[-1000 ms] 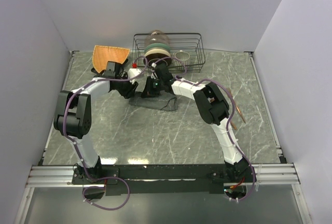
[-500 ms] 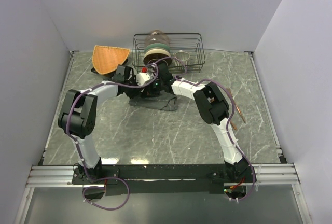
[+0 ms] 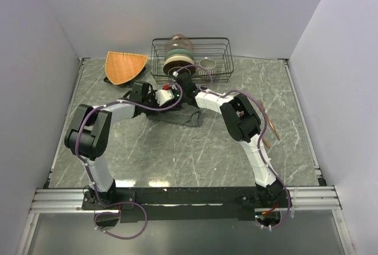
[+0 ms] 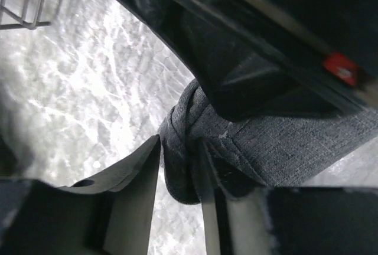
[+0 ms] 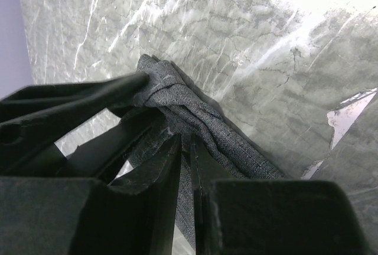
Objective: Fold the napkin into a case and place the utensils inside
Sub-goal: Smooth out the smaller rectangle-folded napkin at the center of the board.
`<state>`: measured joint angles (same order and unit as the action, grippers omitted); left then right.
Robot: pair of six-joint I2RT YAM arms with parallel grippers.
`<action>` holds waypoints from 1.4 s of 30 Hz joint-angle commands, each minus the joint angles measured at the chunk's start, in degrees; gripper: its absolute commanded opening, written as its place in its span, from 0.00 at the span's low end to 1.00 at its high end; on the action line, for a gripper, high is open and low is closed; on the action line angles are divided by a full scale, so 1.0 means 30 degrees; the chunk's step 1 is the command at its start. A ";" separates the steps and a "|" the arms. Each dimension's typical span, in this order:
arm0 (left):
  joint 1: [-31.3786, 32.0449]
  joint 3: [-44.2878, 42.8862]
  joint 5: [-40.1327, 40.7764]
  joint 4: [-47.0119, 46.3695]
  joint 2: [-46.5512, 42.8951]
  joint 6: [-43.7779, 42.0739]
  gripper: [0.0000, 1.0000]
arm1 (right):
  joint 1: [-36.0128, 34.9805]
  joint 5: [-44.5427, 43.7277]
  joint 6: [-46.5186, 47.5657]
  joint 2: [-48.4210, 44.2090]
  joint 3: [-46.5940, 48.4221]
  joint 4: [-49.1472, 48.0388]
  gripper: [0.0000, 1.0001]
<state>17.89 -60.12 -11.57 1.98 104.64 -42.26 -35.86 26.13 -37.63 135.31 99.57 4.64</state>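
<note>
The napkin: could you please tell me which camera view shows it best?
Top external: it shows the napkin lying on the table, though partly covered. Each wrist view shows only the part near its jaws.

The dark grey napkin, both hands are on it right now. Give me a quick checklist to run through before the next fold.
1. Left hand grip: ok, a bunched fold of the soft dark grey cloth napkin fills the gap between its fingers.
2. Right hand grip: ok, fingers closed to a thin slit with cloth in it.
3. Napkin lying flat: not ok, it is twisted and bunched between the hands.
4. Slim copper-coloured metal utensils clear of the cloth: ok, they lie apart at the right, beside the right arm.
5. Room between the hands and the black wire rack: cannot tell.
</note>
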 commanded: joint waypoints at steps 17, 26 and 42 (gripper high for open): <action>0.0570 0.0879 0.1105 -0.2271 -0.0454 -0.1910 0.01 | -0.0030 -0.1064 0.0325 0.1070 0.1292 0.0561 0.20; 0.0658 0.0821 0.0079 -0.1305 -0.1891 -0.1705 0.10 | -0.0030 -0.1210 0.0472 0.1129 0.1468 0.0707 0.20; 0.0629 0.0293 -0.2000 0.1887 -0.2127 -0.1293 0.06 | -0.0148 -0.1591 0.0589 0.1129 0.1644 0.0971 0.20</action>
<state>19.70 -57.21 -12.67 2.94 99.59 -46.65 -36.25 24.82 -37.58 136.29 102.24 7.03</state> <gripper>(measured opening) 0.052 0.202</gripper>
